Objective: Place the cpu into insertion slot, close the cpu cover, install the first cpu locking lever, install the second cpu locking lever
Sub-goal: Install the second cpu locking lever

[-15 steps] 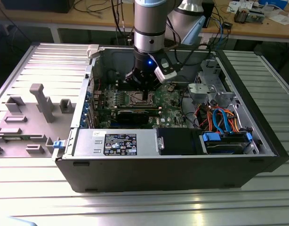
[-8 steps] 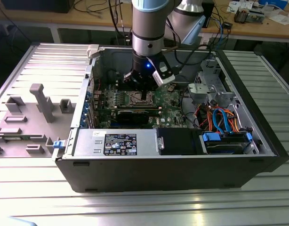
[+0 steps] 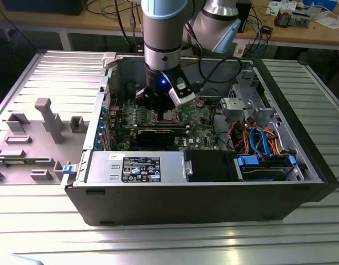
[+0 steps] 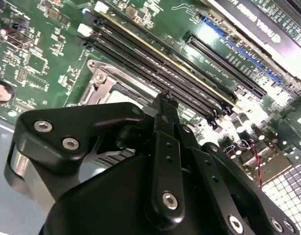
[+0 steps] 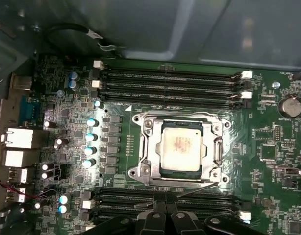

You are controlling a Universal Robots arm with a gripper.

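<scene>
The gripper (image 3: 158,105) hangs low inside the open computer case (image 3: 202,207), over the green motherboard (image 5: 57,78). In the exterior view it stands just above the socket area, near the back wall of the case and toward the exterior view's left half of the board.

In the first wrist view the cpu (image 5: 182,147) lies flat in the insertion slot (image 5: 163,172), its pale metal top facing up. The cpu cover (image 5: 215,148) is folded down around it, its silvery frame ringing the chip, so the chip shows through the square window. A thin lever wire (image 5: 197,185) runs along the socket edge nearest the gripper, and another wire (image 5: 180,114) lies along the opposite edge, toward the memory slots (image 5: 170,85) by the board's far edge.

The gripper's fingertips (image 5: 165,208) sit pressed together with no gap visible between them, and they hold nothing. They hover just beside the socket, over the second bank of memory slots (image 5: 165,198), next to the near lever wire; whether they touch it I cannot tell. In the second wrist view the black fingers (image 4: 165,122) meet at a point right by the socket's metal frame (image 4: 104,81).
</scene>
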